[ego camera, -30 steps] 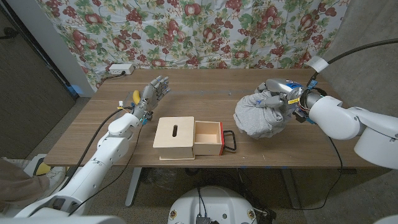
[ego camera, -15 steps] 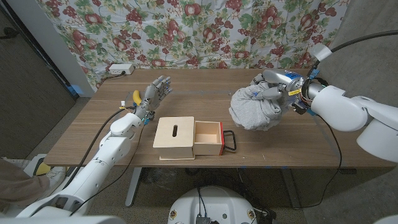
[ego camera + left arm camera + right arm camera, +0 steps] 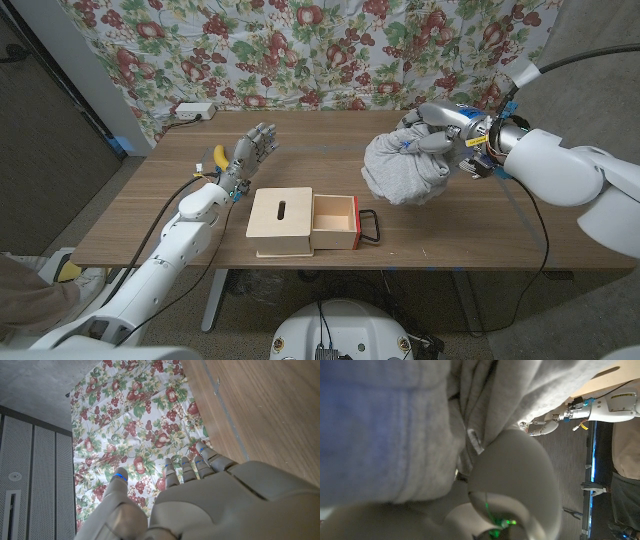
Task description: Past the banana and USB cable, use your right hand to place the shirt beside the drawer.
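The right hand (image 3: 440,125) grips a bunched grey shirt (image 3: 400,172) at its upper edge, fingers buried in the fabric. The shirt hangs in a rounded bundle to the right of the wooden drawer box (image 3: 303,222) and slightly farther back on the table (image 3: 150,215); whether its underside touches the table or clears it cannot be told from the head view. In the right wrist view the grey fabric (image 3: 395,425) presses close against the camera, a small sewn label visible in its folds, with the hand's (image 3: 510,485) pale shell beneath it.

The drawer box stands near the table's front edge. Its drawer (image 3: 334,220) is pulled out to the right, red-sided, with a black wire handle (image 3: 370,225) at its end. The box top carries a narrow slot.

The left hand (image 3: 248,155) is held level behind and to the left of the drawer box, fingers apart and raised, holding nothing. The left wrist view shows the palm side of this hand (image 3: 200,500) with fingers extended toward the floral cloth (image 3: 140,425) behind the table.

A banana (image 3: 216,158) lies just left of the left hand, partly hidden by it. A white power strip (image 3: 193,110) sits at the table's far-left corner, well behind the drawer box.
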Robot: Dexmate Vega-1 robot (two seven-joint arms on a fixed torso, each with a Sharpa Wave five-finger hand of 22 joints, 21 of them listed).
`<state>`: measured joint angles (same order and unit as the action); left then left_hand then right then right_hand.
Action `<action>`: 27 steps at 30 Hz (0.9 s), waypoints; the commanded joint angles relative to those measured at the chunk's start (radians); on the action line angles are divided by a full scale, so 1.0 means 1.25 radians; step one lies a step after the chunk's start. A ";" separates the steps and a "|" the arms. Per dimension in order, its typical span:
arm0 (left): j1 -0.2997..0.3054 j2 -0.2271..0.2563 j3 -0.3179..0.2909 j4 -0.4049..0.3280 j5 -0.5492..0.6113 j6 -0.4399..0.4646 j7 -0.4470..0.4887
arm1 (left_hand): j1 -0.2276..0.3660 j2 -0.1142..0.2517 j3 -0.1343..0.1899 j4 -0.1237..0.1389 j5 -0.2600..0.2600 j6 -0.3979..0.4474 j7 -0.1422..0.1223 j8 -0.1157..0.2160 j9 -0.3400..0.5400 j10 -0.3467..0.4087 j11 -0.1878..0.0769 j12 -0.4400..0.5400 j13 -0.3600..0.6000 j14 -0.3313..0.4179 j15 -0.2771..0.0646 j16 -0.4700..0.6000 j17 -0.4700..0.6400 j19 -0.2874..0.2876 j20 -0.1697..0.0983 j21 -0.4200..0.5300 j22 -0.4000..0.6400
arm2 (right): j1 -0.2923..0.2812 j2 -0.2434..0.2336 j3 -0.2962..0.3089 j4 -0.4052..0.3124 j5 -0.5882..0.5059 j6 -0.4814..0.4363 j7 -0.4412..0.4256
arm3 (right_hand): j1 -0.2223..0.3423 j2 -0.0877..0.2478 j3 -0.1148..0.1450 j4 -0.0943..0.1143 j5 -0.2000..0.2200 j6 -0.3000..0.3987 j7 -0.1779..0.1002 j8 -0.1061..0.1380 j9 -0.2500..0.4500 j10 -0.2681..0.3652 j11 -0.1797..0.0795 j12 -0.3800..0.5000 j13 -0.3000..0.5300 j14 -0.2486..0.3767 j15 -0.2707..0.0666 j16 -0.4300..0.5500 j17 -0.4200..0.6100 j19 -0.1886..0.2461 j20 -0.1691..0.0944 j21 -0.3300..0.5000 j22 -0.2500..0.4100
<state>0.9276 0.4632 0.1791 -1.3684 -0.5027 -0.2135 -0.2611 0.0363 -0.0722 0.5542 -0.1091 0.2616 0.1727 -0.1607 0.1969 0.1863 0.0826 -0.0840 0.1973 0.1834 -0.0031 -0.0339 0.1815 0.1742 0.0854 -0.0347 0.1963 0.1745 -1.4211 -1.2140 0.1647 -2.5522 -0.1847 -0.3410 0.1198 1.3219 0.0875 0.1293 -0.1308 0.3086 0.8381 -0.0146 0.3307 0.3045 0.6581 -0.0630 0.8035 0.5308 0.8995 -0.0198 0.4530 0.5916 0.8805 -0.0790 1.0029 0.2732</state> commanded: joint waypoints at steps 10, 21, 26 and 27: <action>0.009 0.006 -0.002 -0.008 -0.005 -0.017 -0.003 | -0.003 0.005 -0.003 0.001 -0.005 0.008 0.003 0.001 0.002 -0.004 -0.001 0.002 0.003 -0.005 -0.047 0.003 0.004 -0.005 -0.036 0.000 0.003 | 0.054 0.055 -0.033 -0.005 0.022 0.065 0.034 | 0.025 0.025 0.001 -0.010 0.004 0.008 -0.001 -0.006 0.005 0.009 0.000 0.004 0.002 0.107 -0.174 0.000 0.005 -0.039 -0.103 0.019 0.001; 0.015 0.005 -0.010 -0.005 -0.018 -0.026 -0.013 | -0.003 0.005 -0.003 0.001 -0.005 0.008 0.003 0.000 0.002 -0.004 -0.001 0.002 0.003 -0.005 -0.047 0.003 0.004 -0.005 -0.036 0.000 0.003 | 0.074 0.059 -0.060 -0.007 0.026 0.063 0.019 | 0.045 0.021 0.008 -0.021 0.006 0.008 -0.003 -0.009 0.008 0.007 0.000 0.004 0.005 0.102 -0.174 -0.004 0.007 -0.047 -0.103 0.033 -0.001; 0.014 0.012 -0.010 -0.006 -0.017 -0.022 -0.020 | -0.003 0.005 -0.003 0.001 -0.005 0.007 0.001 0.000 0.002 -0.004 -0.002 0.002 0.003 -0.006 -0.048 0.003 0.004 -0.005 -0.036 0.000 0.003 | 0.097 0.063 -0.081 0.005 0.047 0.064 0.012 | 0.045 0.023 0.009 -0.019 0.006 0.008 -0.003 -0.011 0.008 0.008 0.000 0.003 0.005 0.103 -0.174 -0.005 0.007 -0.049 -0.102 0.037 -0.001; 0.012 0.014 -0.010 -0.005 -0.017 -0.019 -0.023 | -0.003 0.005 -0.003 0.001 -0.005 0.007 0.002 0.000 0.002 -0.004 -0.002 0.002 0.003 -0.006 -0.048 0.004 0.004 -0.004 -0.036 0.001 0.003 | 0.107 0.062 -0.088 0.007 0.050 0.067 0.010 | 0.045 0.023 0.010 -0.019 0.006 0.008 -0.002 -0.011 0.009 0.007 0.001 0.003 0.005 0.104 -0.174 -0.005 0.008 -0.050 -0.101 0.038 -0.001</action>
<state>0.9442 0.4697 0.1703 -1.3801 -0.5195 -0.2376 -0.2728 0.0360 -0.0719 0.5543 -0.1090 0.2545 0.1727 -0.1607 0.1969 0.1864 0.0826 -0.0841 0.1973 0.1834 -0.0067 -0.0303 0.1815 0.1742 0.0854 -0.0347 0.1963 0.1744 -1.3352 -1.1428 0.0997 -2.5578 -0.1536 -0.2611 0.1541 1.3325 0.0769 0.1393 -0.1492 0.3109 0.8433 -0.0123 0.3165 0.3112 0.6604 -0.0609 0.8035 0.5374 0.9338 -0.0348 0.4431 0.5947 0.8230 -0.0898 1.0435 0.2690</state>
